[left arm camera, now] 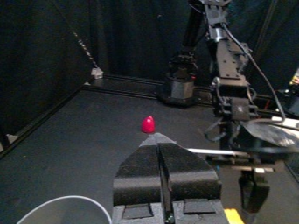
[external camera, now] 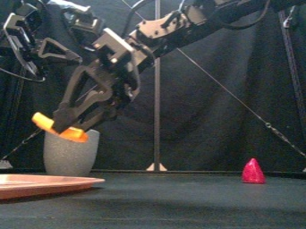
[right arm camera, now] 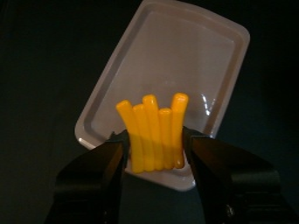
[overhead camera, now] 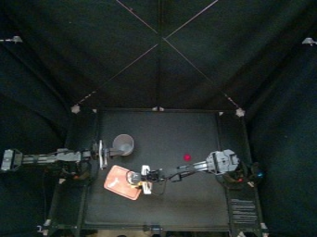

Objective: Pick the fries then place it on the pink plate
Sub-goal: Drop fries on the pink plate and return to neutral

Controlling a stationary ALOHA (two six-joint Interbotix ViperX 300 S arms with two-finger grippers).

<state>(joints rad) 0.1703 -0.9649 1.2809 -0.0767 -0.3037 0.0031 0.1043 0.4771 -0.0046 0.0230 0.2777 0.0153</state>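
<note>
The yellow fries (right arm camera: 155, 131) hang in the air with my right gripper (right arm camera: 158, 147) shut on them. Seen from the front, the fries (external camera: 57, 124) stick out of the gripper (external camera: 74, 109) a little above the pink plate (external camera: 36, 184). From above, this gripper (overhead camera: 147, 176) is over the right edge of the plate (overhead camera: 117, 184). In the right wrist view the plate (right arm camera: 187, 61) lies directly beneath the fries. My left gripper (overhead camera: 96, 155) rests at the table's left, its jaws pressed together (left arm camera: 166, 171) with nothing in them.
A tall grey speckled cup (overhead camera: 124, 143) stands behind the plate, next to the left gripper, also large in the front view (external camera: 70, 152). A small red toy (overhead camera: 188, 156) sits right of the middle of the table (external camera: 252, 171).
</note>
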